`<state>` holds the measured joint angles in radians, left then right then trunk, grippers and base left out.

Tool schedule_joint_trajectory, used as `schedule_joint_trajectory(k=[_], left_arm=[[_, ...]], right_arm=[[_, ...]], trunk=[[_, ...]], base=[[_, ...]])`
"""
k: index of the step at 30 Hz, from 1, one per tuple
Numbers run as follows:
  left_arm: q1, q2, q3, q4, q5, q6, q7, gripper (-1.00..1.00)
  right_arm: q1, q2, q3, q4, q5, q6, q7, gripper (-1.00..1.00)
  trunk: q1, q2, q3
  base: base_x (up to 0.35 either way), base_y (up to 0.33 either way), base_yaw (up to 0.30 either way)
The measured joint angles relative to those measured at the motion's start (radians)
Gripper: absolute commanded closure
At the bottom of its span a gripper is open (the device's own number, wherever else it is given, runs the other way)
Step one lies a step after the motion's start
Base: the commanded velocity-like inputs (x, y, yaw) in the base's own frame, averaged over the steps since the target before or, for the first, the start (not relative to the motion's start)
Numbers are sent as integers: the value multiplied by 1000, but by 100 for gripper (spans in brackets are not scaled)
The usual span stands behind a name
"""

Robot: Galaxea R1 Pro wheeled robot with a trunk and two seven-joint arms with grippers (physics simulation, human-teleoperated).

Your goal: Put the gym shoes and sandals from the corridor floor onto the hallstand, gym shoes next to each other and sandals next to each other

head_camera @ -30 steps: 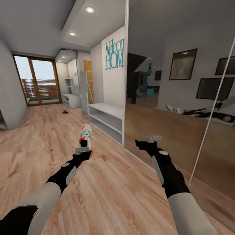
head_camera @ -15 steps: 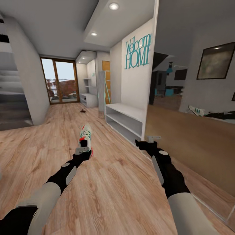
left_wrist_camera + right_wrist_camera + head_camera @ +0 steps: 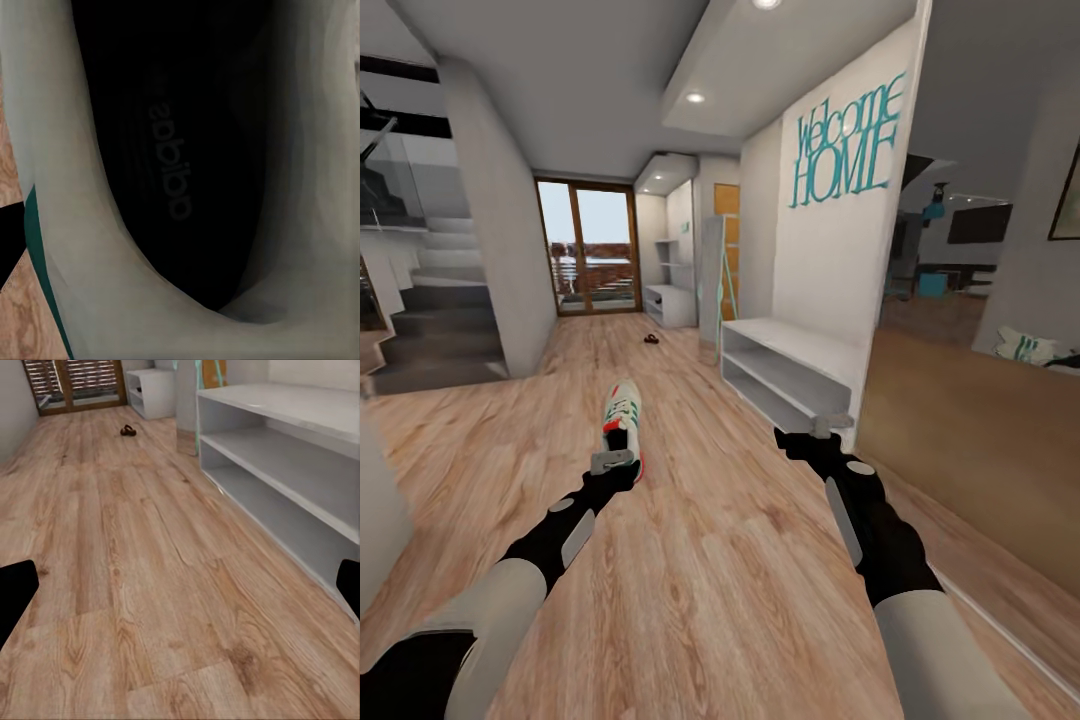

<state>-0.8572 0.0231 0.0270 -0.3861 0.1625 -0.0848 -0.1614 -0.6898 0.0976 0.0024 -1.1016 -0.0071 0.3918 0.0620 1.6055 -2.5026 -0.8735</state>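
At near left, the left end effector point(image 3: 614, 462) was clenched on a gym shoe point(image 3: 623, 414), carried above the corridor floor point(image 3: 690, 560), toe pointing far. The right end effector point(image 3: 830, 425) was released, fingers spread wide and grasping nothing. A sandal point(image 3: 651, 338) lay far down the corridor. The hallstand point(image 3: 668, 300) stood at the far end; a plain white shelf bench point(image 3: 795, 370) stood near right.

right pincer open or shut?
Open. The right pincer shows its two fingertips far apart at opposite picture edges, with only bare floor between.
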Motion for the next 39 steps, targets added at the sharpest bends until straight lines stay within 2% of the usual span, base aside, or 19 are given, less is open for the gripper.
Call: schedule_joint_trajectory(k=[12, 18, 24, 39], left_arm=[[1, 0, 0, 0, 0, 0, 0, 100], [1, -1, -1, 0, 0, 1, 0, 100], [1, -13, 0, 1, 1, 0, 0, 100], [1, -14, 1, 1, 2, 0, 0, 100]], right_arm=[[0, -1, 0, 0, 0, 0, -1, -100], [0, -1, 0, 0, 0, 1, -1, -100], [0, 0, 0, -1, 0, 1, -2, -100], [0, 0, 0, 0, 0, 1, -1, -100]], trunk=[[0, 0, -2], [0, 0, -8], [0, 0, -15], [0, 0, -30]], base=[[336, 6, 47], [342, 0, 191], [344, 0, 217], [345, 0, 246]])
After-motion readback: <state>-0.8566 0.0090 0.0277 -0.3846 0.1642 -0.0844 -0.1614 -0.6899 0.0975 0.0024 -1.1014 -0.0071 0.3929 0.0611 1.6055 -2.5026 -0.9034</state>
